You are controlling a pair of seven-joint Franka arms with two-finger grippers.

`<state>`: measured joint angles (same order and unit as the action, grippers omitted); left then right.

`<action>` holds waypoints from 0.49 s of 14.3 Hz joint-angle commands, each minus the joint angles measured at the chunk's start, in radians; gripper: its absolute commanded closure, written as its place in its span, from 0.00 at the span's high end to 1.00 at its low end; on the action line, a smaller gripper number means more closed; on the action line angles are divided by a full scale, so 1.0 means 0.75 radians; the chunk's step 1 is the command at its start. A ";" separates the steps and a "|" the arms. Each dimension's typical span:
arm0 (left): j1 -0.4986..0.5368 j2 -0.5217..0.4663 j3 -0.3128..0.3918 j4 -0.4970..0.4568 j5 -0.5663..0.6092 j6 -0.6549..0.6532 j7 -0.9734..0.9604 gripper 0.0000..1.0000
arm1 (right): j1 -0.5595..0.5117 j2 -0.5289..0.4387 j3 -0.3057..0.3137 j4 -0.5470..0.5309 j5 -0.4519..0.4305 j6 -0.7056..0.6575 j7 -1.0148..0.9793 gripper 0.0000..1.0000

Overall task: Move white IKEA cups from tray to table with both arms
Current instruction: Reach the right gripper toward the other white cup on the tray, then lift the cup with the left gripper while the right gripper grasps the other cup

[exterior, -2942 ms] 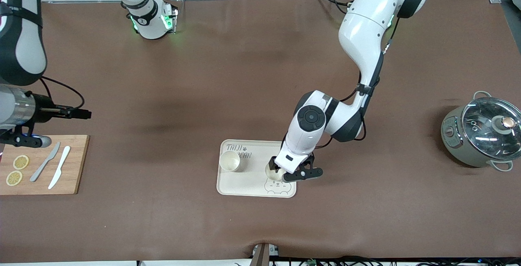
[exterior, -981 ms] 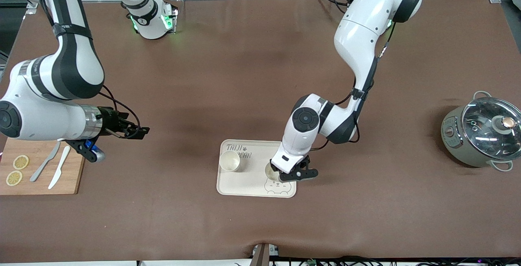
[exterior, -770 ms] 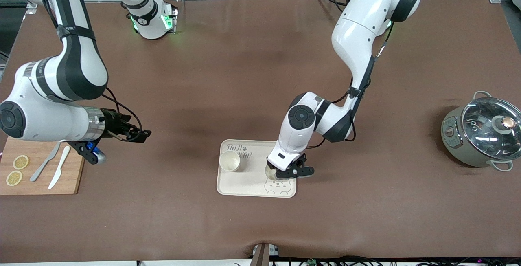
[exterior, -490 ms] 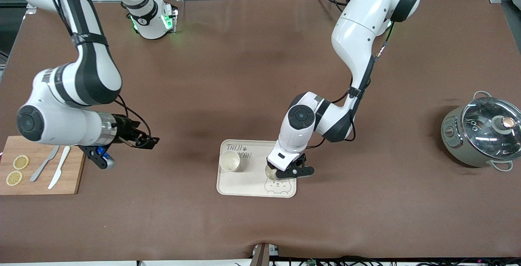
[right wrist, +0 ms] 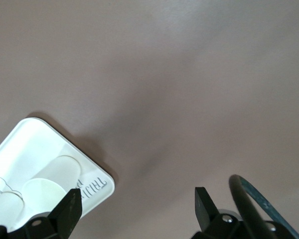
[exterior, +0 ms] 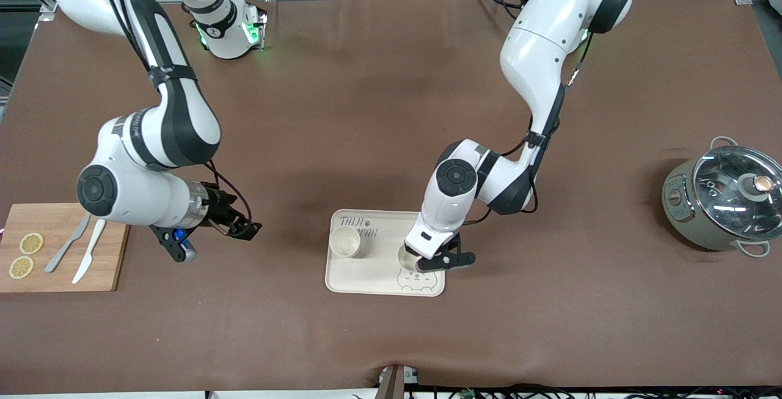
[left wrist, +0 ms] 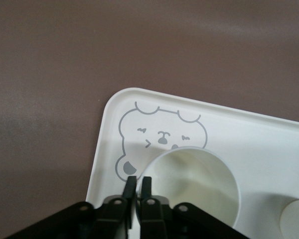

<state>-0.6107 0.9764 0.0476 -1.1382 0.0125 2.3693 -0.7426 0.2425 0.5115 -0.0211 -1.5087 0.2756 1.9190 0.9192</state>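
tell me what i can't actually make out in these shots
- Cup at the left gripper: in the front view the wrist covers most of that cup; in the left wrist view the bottom edge cuts it off.
- Second cup: in the right wrist view the right gripper hides part of it.
- Tray lettering: partly hidden by the second cup.

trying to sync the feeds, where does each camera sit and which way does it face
Front view: high across the table, facing the bases; shows both arms, tray, two cups, board, pot.
Left wrist view: on the left arm, looking down at one cup on the tray; left gripper pinches its rim.
Right wrist view: on the right arm, over bare table, facing the tray; right gripper open.
All three views share the tray.
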 commanded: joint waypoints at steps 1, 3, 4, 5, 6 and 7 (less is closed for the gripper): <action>-0.008 -0.009 0.010 -0.002 0.022 -0.007 -0.043 0.00 | 0.030 0.050 -0.007 0.036 0.023 0.045 0.067 1.00; -0.008 -0.003 0.010 -0.002 0.020 -0.005 -0.061 0.00 | 0.061 0.071 -0.009 0.042 0.019 0.106 0.096 1.00; -0.010 -0.001 0.010 -0.002 0.018 -0.005 -0.061 0.00 | 0.067 0.085 -0.007 0.050 0.021 0.125 0.112 1.00; -0.012 -0.003 0.010 -0.002 0.018 -0.005 -0.063 0.00 | 0.083 0.099 -0.007 0.064 0.019 0.135 0.149 1.00; -0.014 -0.009 0.010 -0.002 0.018 -0.005 -0.067 0.00 | 0.102 0.115 -0.009 0.087 0.017 0.135 0.169 1.00; -0.014 -0.013 0.010 -0.002 0.018 -0.005 -0.077 0.00 | 0.114 0.136 -0.009 0.107 0.015 0.137 0.190 1.00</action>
<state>-0.6121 0.9764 0.0476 -1.1387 0.0125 2.3693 -0.7681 0.3044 0.5716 -0.0210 -1.4895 0.2756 2.0271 1.0175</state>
